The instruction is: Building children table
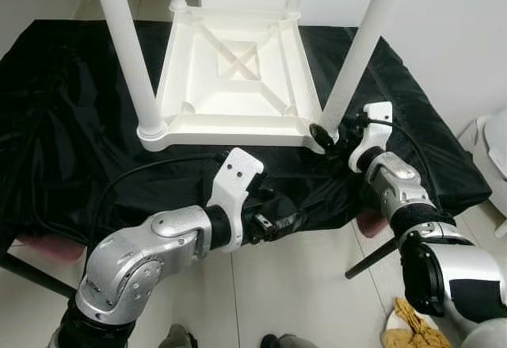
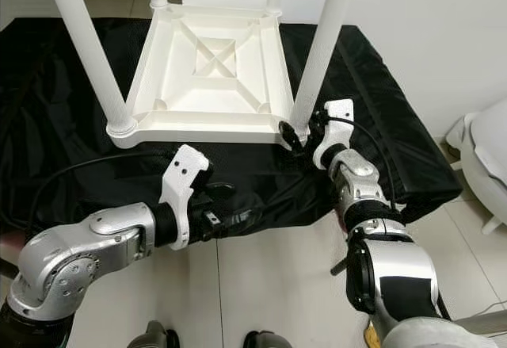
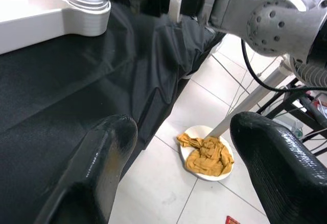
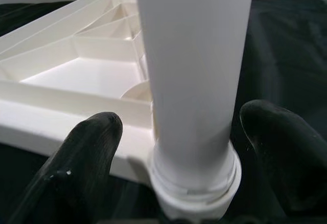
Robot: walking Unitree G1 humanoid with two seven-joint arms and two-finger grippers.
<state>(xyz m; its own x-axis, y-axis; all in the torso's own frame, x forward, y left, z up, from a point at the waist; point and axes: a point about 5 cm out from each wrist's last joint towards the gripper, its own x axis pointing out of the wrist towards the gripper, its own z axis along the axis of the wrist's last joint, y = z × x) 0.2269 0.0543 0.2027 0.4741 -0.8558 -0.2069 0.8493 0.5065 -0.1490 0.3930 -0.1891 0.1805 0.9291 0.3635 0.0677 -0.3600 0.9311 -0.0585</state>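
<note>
A black-draped desk [image 1: 71, 150] is set on a tiled floor [image 1: 293, 277] near a white wall. An upturned white table [image 1: 234, 86] lies on it, close to the far edge. The right gripper [image 4: 176, 147] is spread around the near right leg [image 1: 356, 55] at its base. The left gripper [image 3: 179, 147] is held open and empty past the desk's near edge, over the floor.

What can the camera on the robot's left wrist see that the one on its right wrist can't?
Left wrist view: a plate on the tiled floor holding a crumpled orange cloth, plus the right arm reaching over. Right wrist view: a white table leg up close in its corner socket, between the right gripper's open fingers. Both take in the upturned white table on the black cloth.
</note>
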